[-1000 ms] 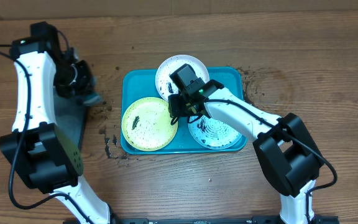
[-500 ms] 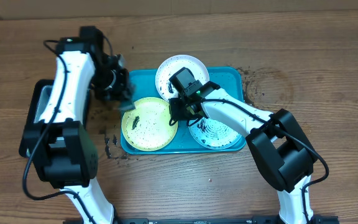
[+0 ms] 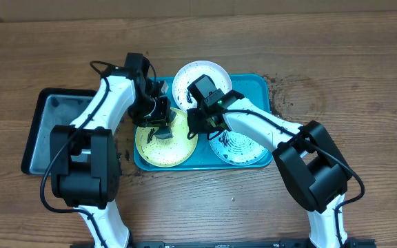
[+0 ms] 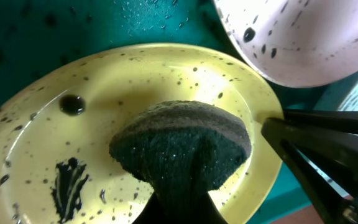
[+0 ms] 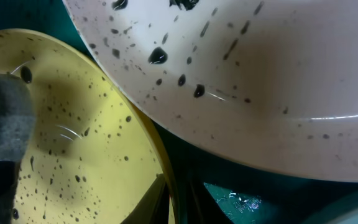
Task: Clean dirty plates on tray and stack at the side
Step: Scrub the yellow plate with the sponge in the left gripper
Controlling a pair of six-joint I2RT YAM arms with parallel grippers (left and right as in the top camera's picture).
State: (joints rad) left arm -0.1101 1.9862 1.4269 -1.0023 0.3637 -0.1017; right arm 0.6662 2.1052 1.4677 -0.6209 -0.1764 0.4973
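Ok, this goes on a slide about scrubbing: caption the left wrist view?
A dark green scrubbing sponge over the grime-speckled lime-green round plate, white round plate alongside, turquoise plastic tray beneath.

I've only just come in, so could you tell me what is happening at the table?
The left gripper holds a sponge over the green plate, which lies on the tray. The right gripper seems to pinch that plate's rim to steady it. The white plate and blue plate lie on the tray too, all three speckled with black grime. None is stacked at the side yet.
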